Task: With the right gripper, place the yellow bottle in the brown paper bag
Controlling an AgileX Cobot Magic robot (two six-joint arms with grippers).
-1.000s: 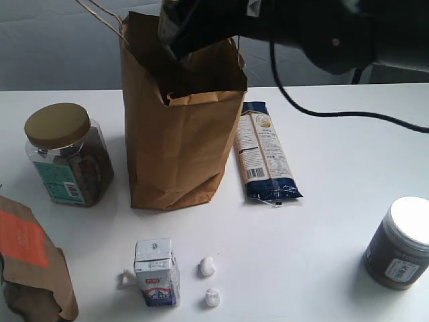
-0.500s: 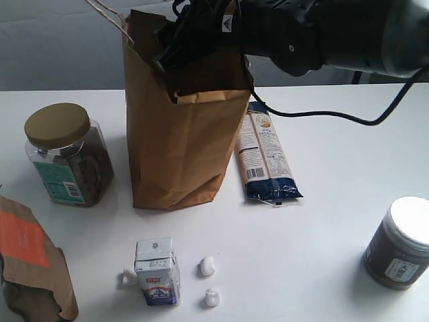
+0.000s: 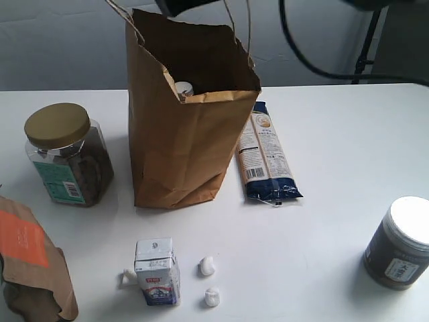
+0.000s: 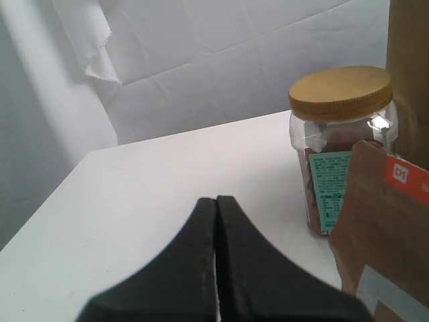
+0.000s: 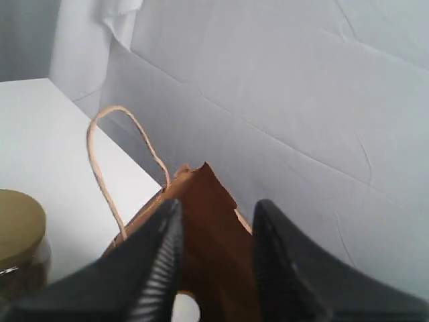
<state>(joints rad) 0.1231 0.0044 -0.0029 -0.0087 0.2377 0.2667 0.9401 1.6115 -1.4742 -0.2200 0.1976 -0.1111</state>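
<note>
The tall brown paper bag stands upright at the table's back middle, handles up. Inside it, only the white cap of the yellow bottle shows over the torn front rim; its body is hidden. My right gripper is open and empty above the bag, and the bottle's white cap shows below between the fingers. In the exterior view only a dark piece of that arm shows at the top edge. My left gripper is shut and empty, well above the table.
A gold-lidded clear jar stands left of the bag and a brown pouch with an orange label lies at front left. A noodle packet lies right of the bag. A small milk carton, two white bits and a dark jar sit in front.
The right arm has lifted up out of the bag's mouth and nearly left the exterior view. The bottle's white cap now shows inside the bag, let go.
</note>
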